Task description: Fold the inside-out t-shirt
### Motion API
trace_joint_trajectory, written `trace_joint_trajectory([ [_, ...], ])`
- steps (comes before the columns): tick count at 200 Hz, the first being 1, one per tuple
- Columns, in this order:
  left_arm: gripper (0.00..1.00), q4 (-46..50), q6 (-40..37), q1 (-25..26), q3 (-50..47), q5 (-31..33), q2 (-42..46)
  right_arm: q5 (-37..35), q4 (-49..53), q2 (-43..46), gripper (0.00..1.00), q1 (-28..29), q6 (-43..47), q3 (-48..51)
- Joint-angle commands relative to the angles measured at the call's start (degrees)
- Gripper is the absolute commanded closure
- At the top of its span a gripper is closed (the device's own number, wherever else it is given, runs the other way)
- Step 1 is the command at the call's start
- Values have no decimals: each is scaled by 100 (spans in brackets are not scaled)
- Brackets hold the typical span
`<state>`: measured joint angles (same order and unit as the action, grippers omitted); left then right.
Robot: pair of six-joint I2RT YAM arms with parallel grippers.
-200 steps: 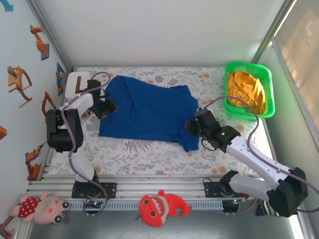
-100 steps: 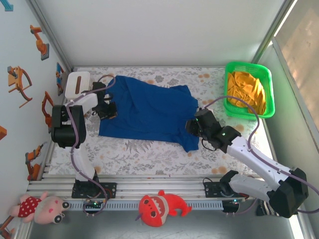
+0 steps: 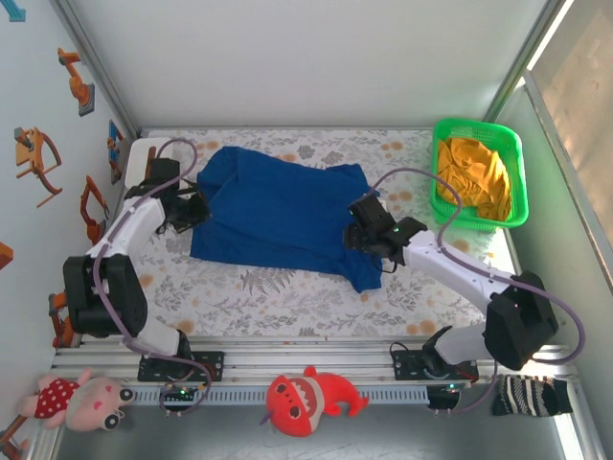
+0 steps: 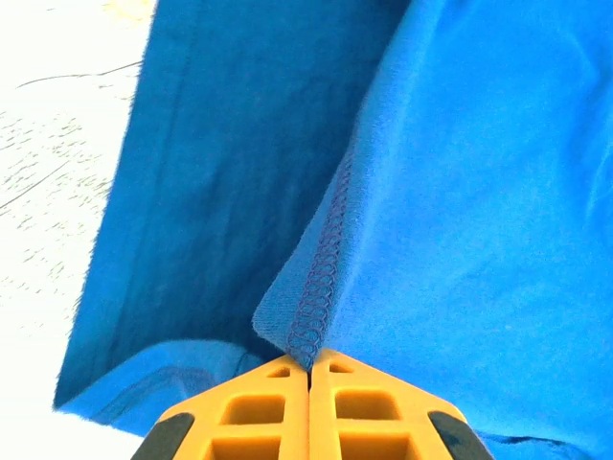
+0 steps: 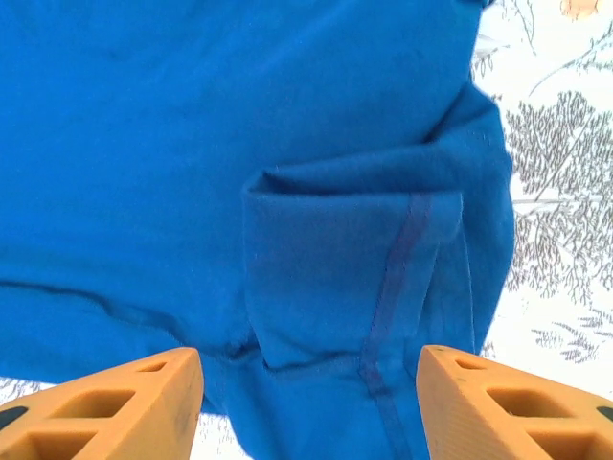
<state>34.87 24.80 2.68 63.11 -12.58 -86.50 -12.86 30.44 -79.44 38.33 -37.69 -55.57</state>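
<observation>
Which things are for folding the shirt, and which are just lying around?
For the job: blue t-shirt; left end effector, shut on its seam; right end effector, open above it.
Just lying about: green basket holding orange-yellow garment; red shark toy; pink doll.

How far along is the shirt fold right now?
Done: nothing folded yet; the t-shirt lies loosely spread on the table. In hand: the left hand is shut on a seamed edge, the right hand hangs open over a sleeve. Left: every fold.
</observation>
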Motion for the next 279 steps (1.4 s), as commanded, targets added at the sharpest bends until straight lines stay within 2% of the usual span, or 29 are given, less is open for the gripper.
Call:
trace_joint_trajectory([
  [1,100,216,104,-224,-253,-125,346,-448,169,-264,40,-92,154,-260],
  [25,100,316,26,-356,-277,-193,466,-298,-18,-448,42,-264,118,-163],
  [55,100,323,-18,-432,-268,-241,465,-146,-242,-612,51,-435,114,40],
  [96,100,290,-41,-427,-273,-283,406,69,-687,-712,52,-702,114,324],
  [120,100,291,-65,-433,-283,-296,392,304,-896,-828,58,-790,132,289],
  [171,100,241,-36,-435,-330,-347,389,588,-1151,-1254,60,-1000,163,104],
  [183,100,248,-39,-435,-329,-334,384,648,-1178,-1340,67,-1020,194,41],
  [192,100,254,-48,-435,-318,-337,387,699,-1183,-1382,77,-1031,225,-10],
  [200,100,252,-45,-437,-318,-326,384,740,-1180,-1382,90,-1029,255,-46],
  [206,100,257,-46,-435,-333,-328,384,773,-1184,-1333,100,-1029,263,-57],
  [247,100,286,-4,-511,-88,-324,338,829,-781,-183,100,-1099,368,-339],
  [279,100,463,158,-683,832,-465,192,768,6,766,100,-1357,689,-1528],
])
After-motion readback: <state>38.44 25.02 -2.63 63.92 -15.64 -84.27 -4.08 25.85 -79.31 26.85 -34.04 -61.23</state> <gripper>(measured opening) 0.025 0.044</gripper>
